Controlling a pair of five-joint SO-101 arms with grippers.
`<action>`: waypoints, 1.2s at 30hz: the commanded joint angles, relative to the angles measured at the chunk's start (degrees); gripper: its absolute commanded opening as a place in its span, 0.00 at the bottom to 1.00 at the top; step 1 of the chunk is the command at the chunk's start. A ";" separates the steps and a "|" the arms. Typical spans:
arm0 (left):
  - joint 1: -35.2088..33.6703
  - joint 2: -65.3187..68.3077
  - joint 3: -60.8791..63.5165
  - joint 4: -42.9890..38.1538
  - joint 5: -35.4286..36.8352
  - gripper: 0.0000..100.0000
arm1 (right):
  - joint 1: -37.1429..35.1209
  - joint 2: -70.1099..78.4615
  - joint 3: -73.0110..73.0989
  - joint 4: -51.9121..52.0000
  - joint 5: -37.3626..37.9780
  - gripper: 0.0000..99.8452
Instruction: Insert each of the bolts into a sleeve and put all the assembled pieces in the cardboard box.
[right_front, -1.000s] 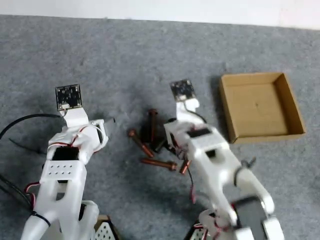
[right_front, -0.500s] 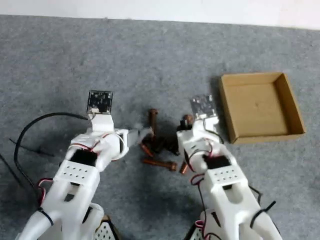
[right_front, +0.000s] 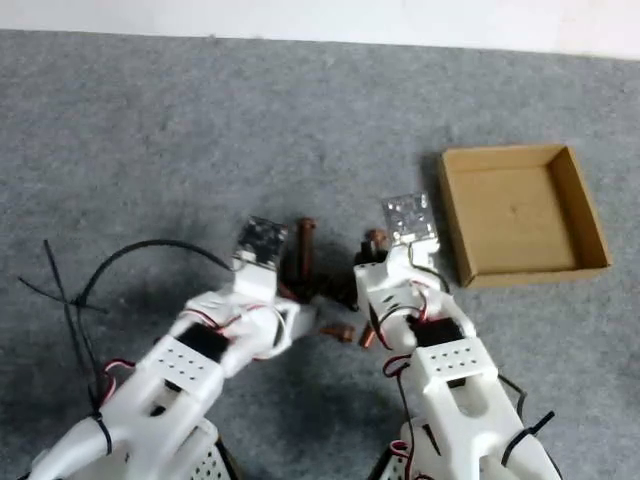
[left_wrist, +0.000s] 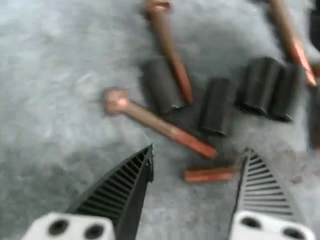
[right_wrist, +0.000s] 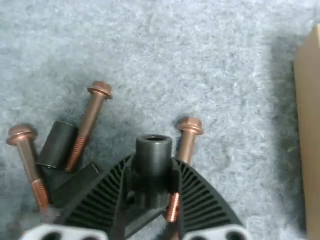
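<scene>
Right gripper (right_wrist: 153, 164) is clamped on a dark sleeve (right_wrist: 154, 147), open end pointed away from the wrist; one bolt (right_wrist: 187, 137) is seen just beside it. Left gripper (left_wrist: 198, 152) is spread wide, short bolt (left_wrist: 207, 174) between its fingertips, loose sleeves (left_wrist: 217, 106) just beyond. Cardboard box (right_front: 515, 215) is set well apart, on the right arm's side.

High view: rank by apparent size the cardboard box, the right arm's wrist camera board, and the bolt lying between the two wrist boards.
1. cardboard box
2. wrist camera board, which sits raised, nearer the camera, so its rank over the bolt is unsure
3. bolt
</scene>
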 joint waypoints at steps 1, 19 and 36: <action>-2.95 0.57 -3.12 -1.14 4.57 0.26 | 0.66 -1.71 -0.57 -1.27 0.53 0.00; -4.79 17.36 -11.03 -2.99 4.84 0.26 | 0.66 -1.63 0.57 -1.36 0.53 0.00; -6.81 38.81 -31.43 15.30 7.74 0.26 | 0.66 -1.63 0.57 -1.45 0.53 0.00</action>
